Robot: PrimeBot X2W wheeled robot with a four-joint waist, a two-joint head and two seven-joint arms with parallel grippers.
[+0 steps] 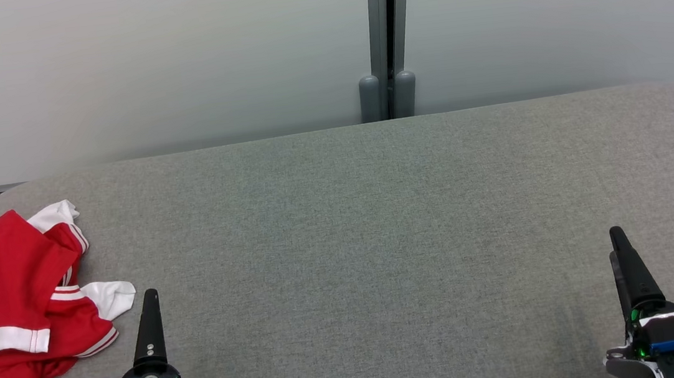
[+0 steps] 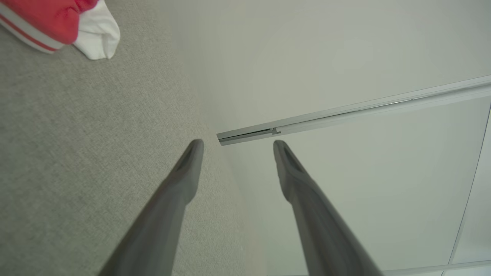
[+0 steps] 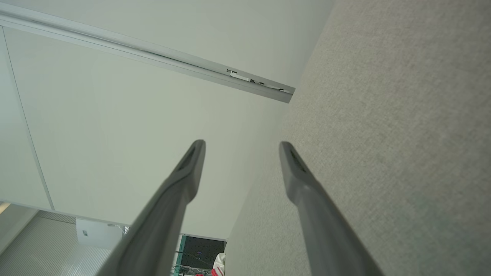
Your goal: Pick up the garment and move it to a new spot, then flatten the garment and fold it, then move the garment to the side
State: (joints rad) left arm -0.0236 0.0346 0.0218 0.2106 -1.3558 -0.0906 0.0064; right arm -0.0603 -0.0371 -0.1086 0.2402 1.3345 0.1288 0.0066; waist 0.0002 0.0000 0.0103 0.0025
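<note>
Head view: the red garment (image 1: 4, 299) lies crumpled at the left end of the bench (image 1: 378, 222), white cuffs poking right; its long way is hard to tell. Left hand (image 2: 238, 145) and right hand (image 3: 242, 145) gape apart, empty.

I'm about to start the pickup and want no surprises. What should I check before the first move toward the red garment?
1. Left hand open: ok.
2. Right hand open: ok.
3. Both hands empty: ok.
4. Garment in sight, crumpled at the table's left end near the left hand: ok.
5. Room on the table for a new spot: ok.
6. Whole garment on the table: cannot tell; the picture's edge cuts it off.
</note>
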